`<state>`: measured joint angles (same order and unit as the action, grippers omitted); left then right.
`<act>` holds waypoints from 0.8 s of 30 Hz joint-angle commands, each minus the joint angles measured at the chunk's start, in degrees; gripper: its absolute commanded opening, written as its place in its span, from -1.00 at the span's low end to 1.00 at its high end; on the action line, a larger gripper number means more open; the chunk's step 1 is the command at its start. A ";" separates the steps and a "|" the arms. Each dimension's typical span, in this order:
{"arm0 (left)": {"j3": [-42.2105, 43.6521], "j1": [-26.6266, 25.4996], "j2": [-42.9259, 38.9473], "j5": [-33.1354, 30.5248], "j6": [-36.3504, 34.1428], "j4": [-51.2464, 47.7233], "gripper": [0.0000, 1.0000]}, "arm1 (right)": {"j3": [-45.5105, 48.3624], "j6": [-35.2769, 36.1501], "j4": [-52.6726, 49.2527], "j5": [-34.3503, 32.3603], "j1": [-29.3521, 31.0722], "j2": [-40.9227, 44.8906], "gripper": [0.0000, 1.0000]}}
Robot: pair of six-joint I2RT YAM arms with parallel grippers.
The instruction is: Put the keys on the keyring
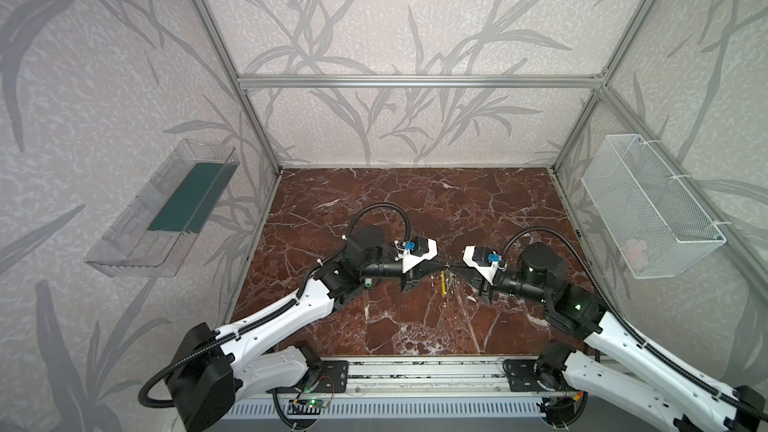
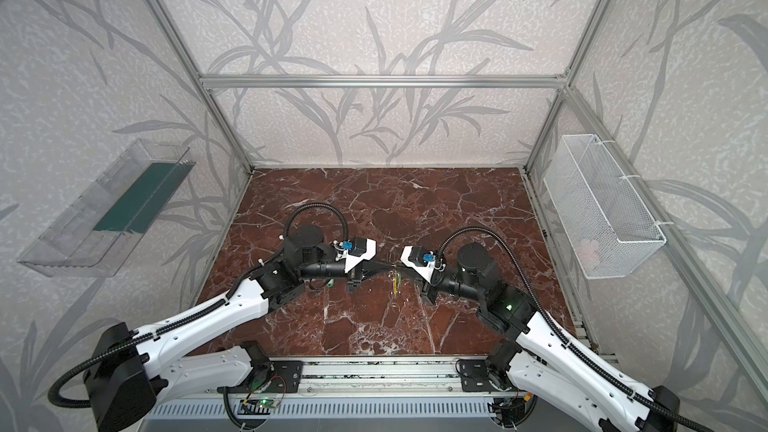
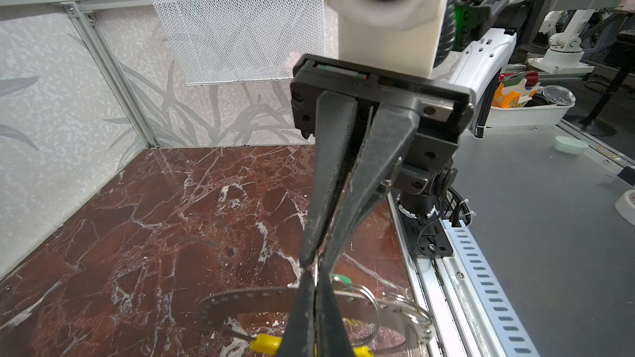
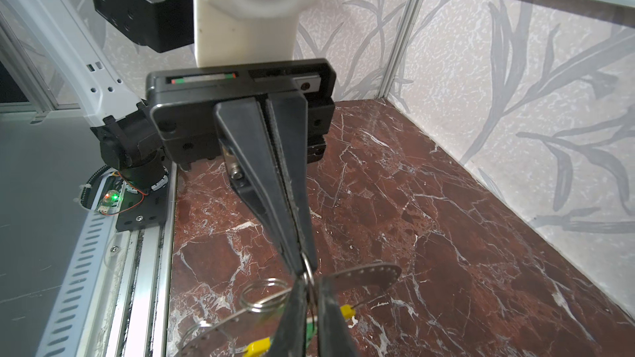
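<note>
Soft, even, bright light, faint shadows, wide-angle bending at the edges (near camera housing [image 3: 388,1] out of focus)

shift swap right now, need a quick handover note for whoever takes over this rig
Left tool: shut, pinching a small wire ring.
Right tool: shut, tip to tip with it, apparently on the same ring.
Keyring hangs below them, more wire rings threaded on it; a green key tag shows beside them.
Done: some threading, it seems. Left: keys themselves are hidden, so check both are on before releasing.
</note>
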<state>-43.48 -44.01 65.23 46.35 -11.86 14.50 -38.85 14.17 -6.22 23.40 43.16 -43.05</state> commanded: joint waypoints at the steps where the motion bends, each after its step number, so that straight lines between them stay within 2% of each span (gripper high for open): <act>1: -2.13 0.28 0.33 1.81 0.69 2.56 -1.00 | 0.61 0.85 1.30 -0.07 -0.22 0.81 -0.85; 10: -2.33 0.33 0.53 1.20 0.08 2.06 -1.00 | 0.38 1.21 0.45 0.59 -0.30 1.56 -1.00; 12: -3.59 0.27 0.51 -0.10 -2.77 -2.16 -1.00 | -0.43 1.30 -1.33 0.43 -0.34 1.47 -1.00; 17: -10.20 0.22 0.16 -5.09 -13.34 -19.09 -0.47 | -4.10 1.87 -10.31 -0.80 -0.31 -0.29 -1.00; 21: -13.98 -0.36 0.96 -7.66 -18.31 -26.30 -0.41 | -7.53 1.86 -16.00 -1.25 -0.27 -2.92 -1.00; 24: -14.79 -1.03 1.63 -8.82 -19.99 -27.99 -0.40 | -9.27 1.61 -17.71 -0.82 -0.27 -4.21 -1.00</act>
<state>-56.93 -44.34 66.00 39.57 -26.72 -6.98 -45.25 15.33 -20.08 22.52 43.05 -46.76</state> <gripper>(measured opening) 0.298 0.048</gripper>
